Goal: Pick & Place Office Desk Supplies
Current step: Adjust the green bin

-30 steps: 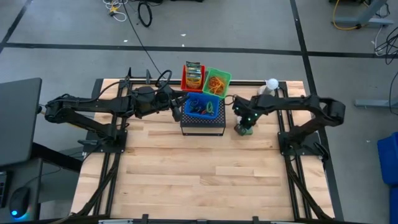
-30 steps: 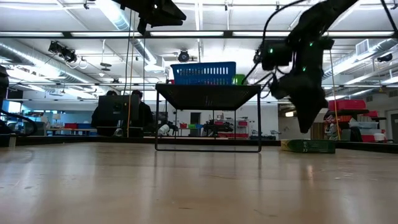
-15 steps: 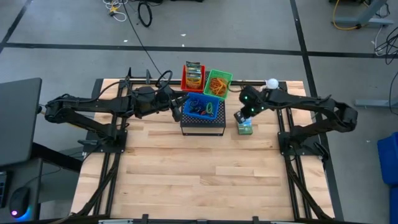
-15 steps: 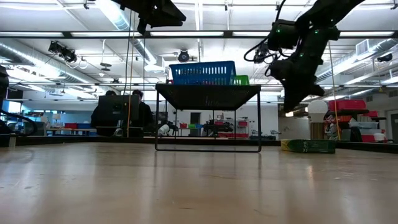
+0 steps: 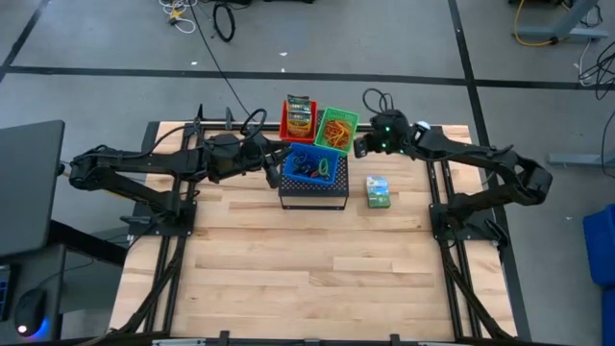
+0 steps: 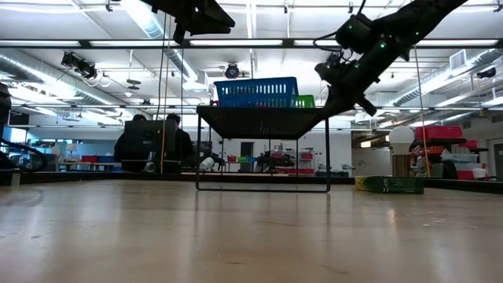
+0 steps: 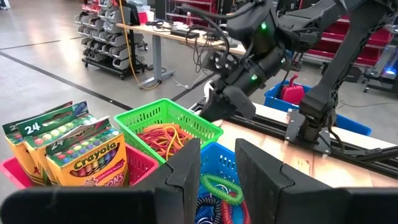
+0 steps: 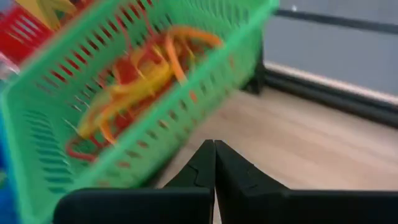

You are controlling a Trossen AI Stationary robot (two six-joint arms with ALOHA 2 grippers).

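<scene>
Orange and red rubber bands (image 5: 336, 128) fill a green basket (image 7: 163, 117) at the far side. Coloured loops (image 7: 217, 185) lie in a blue basket (image 5: 313, 168) on top of the black perforated box (image 5: 313, 195). A green-white box (image 5: 378, 191) lies flat on the table to the right of the black box. My right gripper (image 8: 214, 155) is shut and empty, in the air just off the green basket's right side (image 5: 357, 146). My left gripper (image 7: 217, 168) hovers open over the blue basket's left rim, holding nothing.
A red basket (image 5: 299, 117) with crayon packs (image 7: 81, 155) stands left of the green one. The white ball on its stand (image 5: 420, 128) is at the far right, behind my right arm. The near half of the wooden table (image 5: 307, 279) is bare.
My right gripper has risen from just above the green-white box and swung toward the table's far edge, up to the green basket. It has tipped from pointing steeply down to slanting forward. The box lies where it was.
</scene>
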